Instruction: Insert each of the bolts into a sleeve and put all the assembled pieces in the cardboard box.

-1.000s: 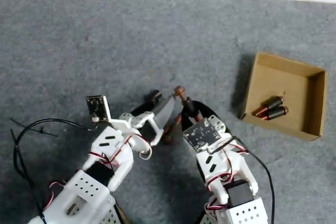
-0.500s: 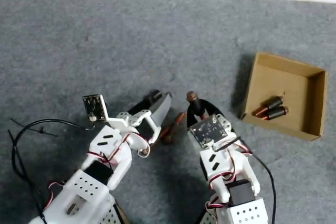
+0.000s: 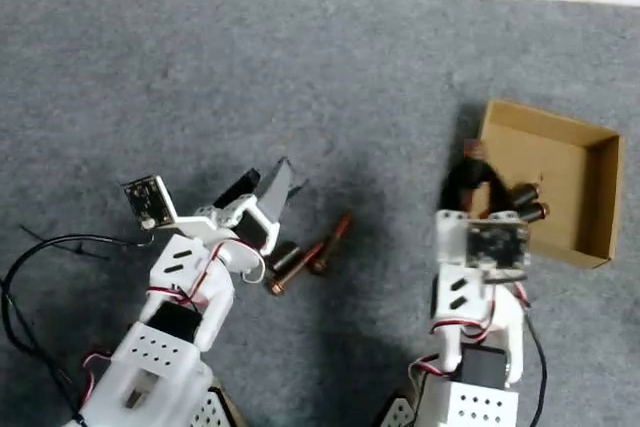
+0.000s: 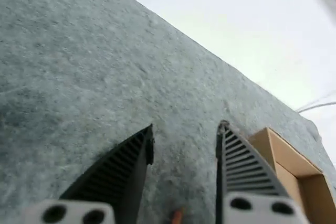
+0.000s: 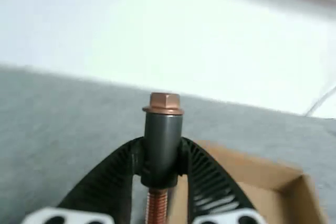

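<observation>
Copper bolt point(image 5: 164, 102) upright in right tool point(image 5: 160, 153)

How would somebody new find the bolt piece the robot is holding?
Find the cardboard box. Right beside its edge, the right gripper clamps a dark sleeve with a copper bolt through it. Unlike the two pieces lying inside the box, this one is pinched between fingers, not lying loose.

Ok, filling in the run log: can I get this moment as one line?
left gripper open above mat | right gripper shut on sleeved bolt at box edge | two pieces in box | loose parts on mat
</observation>
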{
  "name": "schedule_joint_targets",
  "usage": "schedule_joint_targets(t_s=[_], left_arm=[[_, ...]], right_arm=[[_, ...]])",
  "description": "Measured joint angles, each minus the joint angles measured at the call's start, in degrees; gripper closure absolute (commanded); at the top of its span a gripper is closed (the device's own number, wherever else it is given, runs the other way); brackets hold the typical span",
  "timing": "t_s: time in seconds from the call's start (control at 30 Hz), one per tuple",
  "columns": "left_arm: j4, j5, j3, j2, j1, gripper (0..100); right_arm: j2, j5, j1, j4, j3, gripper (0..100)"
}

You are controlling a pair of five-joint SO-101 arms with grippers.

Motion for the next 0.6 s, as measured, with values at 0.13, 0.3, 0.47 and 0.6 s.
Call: schedule_joint_targets(t_s=[0.13, 0.3, 0.47, 0.6], left_arm=[[0.18, -0.09, -0.35, 0.0, -1.49, 81], [8.79, -0.26, -2.2, -6.42, -2.2, 81], [26.55, -0.09, -2.64, -22.24, -2.29, 81], [35.25, -0.7, -0.26, -35.87, -2.29, 81]], right_arm=[[0.0, -0.18, 2.37, -1.32, 0.0, 99.4], [2.37, -0.26, 2.9, -1.41, 0.0, 99.3], [18.2, -0.44, 3.08, -1.76, -3.16, 99.3], [36.13, -1.32, 2.9, -1.76, -12.84, 99.3]])
